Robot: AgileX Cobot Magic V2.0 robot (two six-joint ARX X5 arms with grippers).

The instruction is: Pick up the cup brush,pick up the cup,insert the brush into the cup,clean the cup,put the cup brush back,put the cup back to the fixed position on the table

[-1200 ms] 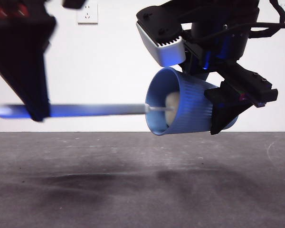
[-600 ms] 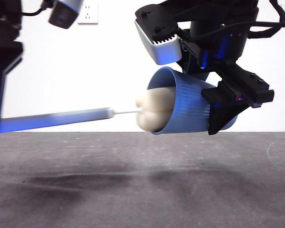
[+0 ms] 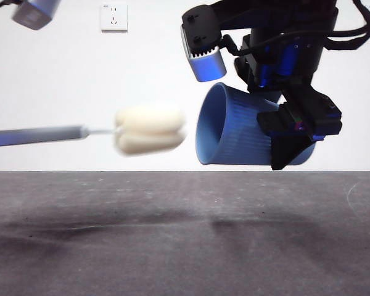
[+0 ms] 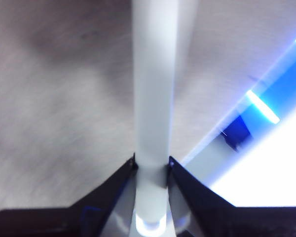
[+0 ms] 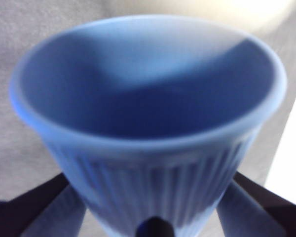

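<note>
While the table [image 3: 172, 234] lies well below, the right gripper [image 3: 290, 132] clamps the cup [image 3: 234, 132] sideways by its ribbed wall; light, likely slippery. Beside its mouth, clear of it, the brush [image 3: 149, 129], soft-headed, is pinched at the stiff handle by the left gripper [image 4: 152, 165].

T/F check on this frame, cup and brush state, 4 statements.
1. The cup brush has its sponge head inside the cup. False: it is outside, clear of the rim.
2. The right gripper holds the cup on its side, off the table. True.
3. The left gripper is shut on the brush handle. True.
4. The cup rests on the table. False: it is in the air.
</note>
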